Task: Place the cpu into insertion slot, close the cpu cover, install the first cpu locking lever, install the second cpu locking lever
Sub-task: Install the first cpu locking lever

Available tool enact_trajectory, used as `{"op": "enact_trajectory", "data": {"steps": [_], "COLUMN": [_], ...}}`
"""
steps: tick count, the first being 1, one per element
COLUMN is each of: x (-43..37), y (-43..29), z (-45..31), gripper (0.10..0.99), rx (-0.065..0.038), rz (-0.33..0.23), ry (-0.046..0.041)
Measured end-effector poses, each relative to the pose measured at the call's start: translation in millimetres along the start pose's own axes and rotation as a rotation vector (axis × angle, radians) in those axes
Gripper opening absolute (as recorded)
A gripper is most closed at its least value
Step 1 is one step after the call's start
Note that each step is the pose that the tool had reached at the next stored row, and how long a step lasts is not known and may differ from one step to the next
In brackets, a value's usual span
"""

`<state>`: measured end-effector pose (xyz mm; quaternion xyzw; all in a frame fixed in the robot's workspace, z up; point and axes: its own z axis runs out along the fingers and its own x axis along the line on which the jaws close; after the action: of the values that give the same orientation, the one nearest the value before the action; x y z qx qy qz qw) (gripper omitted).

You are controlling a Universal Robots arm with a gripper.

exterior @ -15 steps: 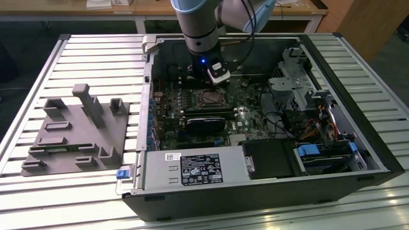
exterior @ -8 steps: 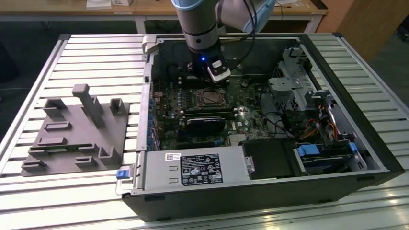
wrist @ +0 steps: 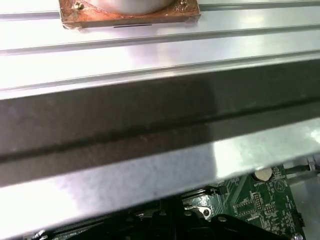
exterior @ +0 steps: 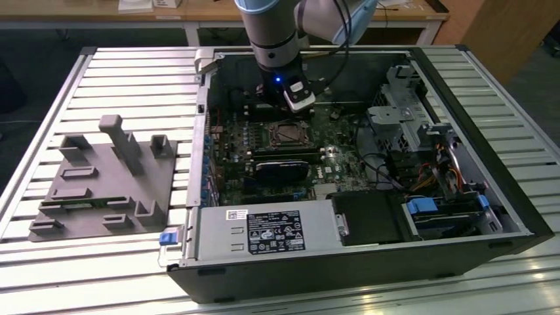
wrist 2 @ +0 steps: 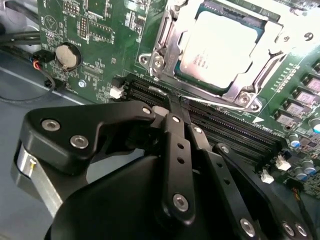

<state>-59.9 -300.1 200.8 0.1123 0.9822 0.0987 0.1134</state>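
The cpu (wrist 2: 223,46), a pale silvery square, lies in the insertion slot (exterior: 284,134) on the green board. The silvery cpu cover (wrist 2: 167,37) lies flat around it, and the chip's face shows through its window. A thin metal locking lever (wrist 2: 220,100) runs along the socket's edge beside the long black memory slots (wrist 2: 235,132). My gripper (wrist 2: 172,100) is shut, with its tips just at that lever's end, between socket and memory slots; I cannot tell whether they hold it. In the exterior view the gripper (exterior: 298,105) hangs low inside the open case, just behind the socket.
The computer case (exterior: 490,164) lies open on a slatted metal table (exterior: 114,72). A black card (exterior: 282,169) and power supply (exterior: 262,233) sit in front of the socket, with drive cages (exterior: 394,125) toward the exterior view's right. A grey fixture (exterior: 105,177) stands on the exterior view's left.
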Motion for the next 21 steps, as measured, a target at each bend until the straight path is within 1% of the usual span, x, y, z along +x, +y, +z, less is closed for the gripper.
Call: {"op": "enact_trajectory", "data": {"steps": [8,19,20,21], "x": [0.8,1.3,1.4,1.4], "y": [-1.7,-6.2,-6.3,-6.5], "z": [4.4,9.8,10.0,10.0], "gripper": [0.106,0.106,0.106,0.106], "rx": [0.0,0.0,-0.001,-0.004], "rz": [0.0,0.001,0.001,0.001], "ry": [0.0002,0.0002,0.0004,0.0013]}}
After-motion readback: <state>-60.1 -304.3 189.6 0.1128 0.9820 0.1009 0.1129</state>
